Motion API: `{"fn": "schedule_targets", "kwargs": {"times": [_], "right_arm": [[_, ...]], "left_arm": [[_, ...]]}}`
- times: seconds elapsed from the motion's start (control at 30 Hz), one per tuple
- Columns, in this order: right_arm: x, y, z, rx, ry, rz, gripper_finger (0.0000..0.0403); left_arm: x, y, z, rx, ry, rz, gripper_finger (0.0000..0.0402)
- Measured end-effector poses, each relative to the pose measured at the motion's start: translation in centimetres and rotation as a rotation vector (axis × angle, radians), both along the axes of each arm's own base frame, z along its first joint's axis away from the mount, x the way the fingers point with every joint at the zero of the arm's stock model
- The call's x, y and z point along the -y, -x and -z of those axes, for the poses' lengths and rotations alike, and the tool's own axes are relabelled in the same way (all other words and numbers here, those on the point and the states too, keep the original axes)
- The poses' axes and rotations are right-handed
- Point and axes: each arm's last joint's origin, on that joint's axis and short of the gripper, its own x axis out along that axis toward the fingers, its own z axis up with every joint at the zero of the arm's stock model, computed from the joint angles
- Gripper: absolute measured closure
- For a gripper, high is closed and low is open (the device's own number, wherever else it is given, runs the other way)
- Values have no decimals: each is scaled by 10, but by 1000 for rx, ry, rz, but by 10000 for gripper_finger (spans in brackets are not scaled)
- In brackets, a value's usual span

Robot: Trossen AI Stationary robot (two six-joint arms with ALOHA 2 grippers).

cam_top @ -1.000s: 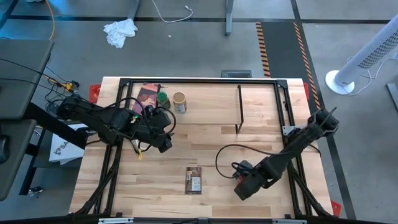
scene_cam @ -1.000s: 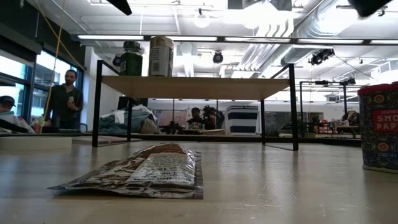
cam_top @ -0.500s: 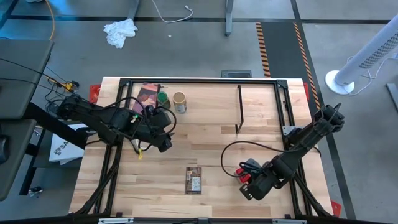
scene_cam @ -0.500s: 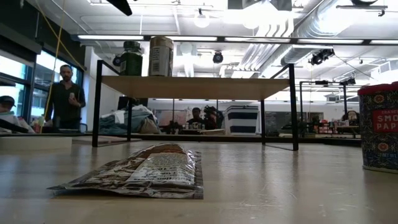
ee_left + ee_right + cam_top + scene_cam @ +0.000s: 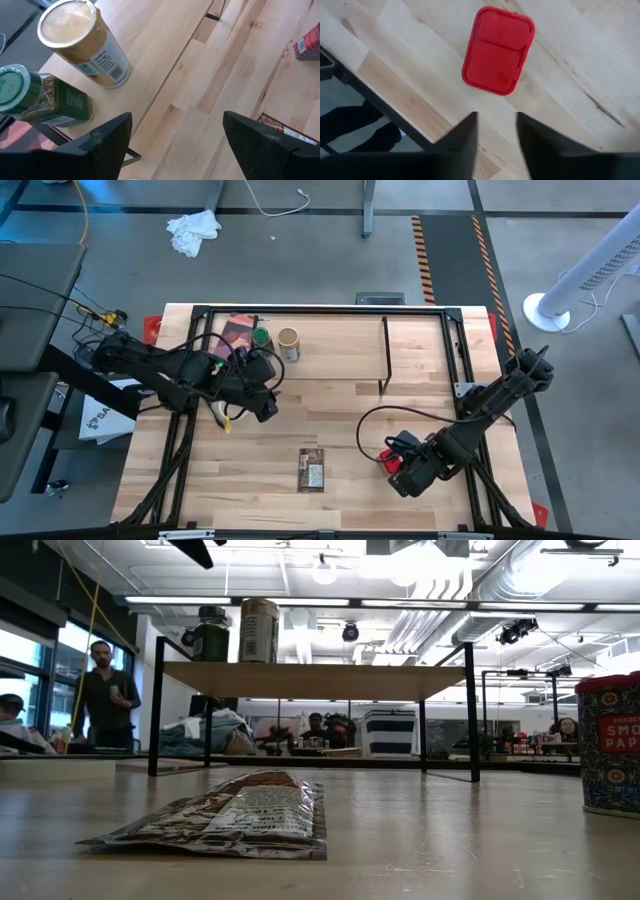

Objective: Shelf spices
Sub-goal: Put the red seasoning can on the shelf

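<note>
Standing upright on the table (image 5: 350, 410), the red square tin (image 5: 498, 50) is seen just beyond the right claw (image 5: 495, 131), whose fingers are narrowly parted and empty.

The tabletop (image 5: 340, 420) is pale jointed wood, smooth with a faint sheen. The shelf (image 5: 315, 680) has a light wooden board on thin matt black metal legs. Ahead of the right arm's jaws, the red tin (image 5: 498, 50) has a smooth, satiny lid. Ahead of the left arm's jaws, the green-lidded jar (image 5: 37, 100) looks like clear glass under a plastic cap; the tan-lidded jar (image 5: 82, 42) wears a paper label. The flat packet (image 5: 235, 815) is crinkled, glossy film.
</note>
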Motion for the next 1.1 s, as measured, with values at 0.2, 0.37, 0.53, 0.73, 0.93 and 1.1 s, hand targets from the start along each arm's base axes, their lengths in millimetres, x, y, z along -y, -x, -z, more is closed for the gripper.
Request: {"fn": "schedule_targets", "kwargs": {"times": [0.2,0.37,0.53,0.73,0.93,1.1], "right_arm": [[8,-3,0,-12,23,138,126],[13,-9,1,-15,3,182,49],[17,-14,2,-4,6,203,34],[19,-26,18,-36,56,196,34],[26,-41,31,-60,49,244,34],[27,-49,44,-129,21,229,34]], "left_arm": [[-1,0,0,-2,8,0,92],[-1,0,0,-3,8,0,92],[-1,0,0,-6,5,5,92],[-1,0,0,-7,5,6,92],[-1,0,0,-8,6,7,92],[-1,0,0,-9,6,7,92]]}}
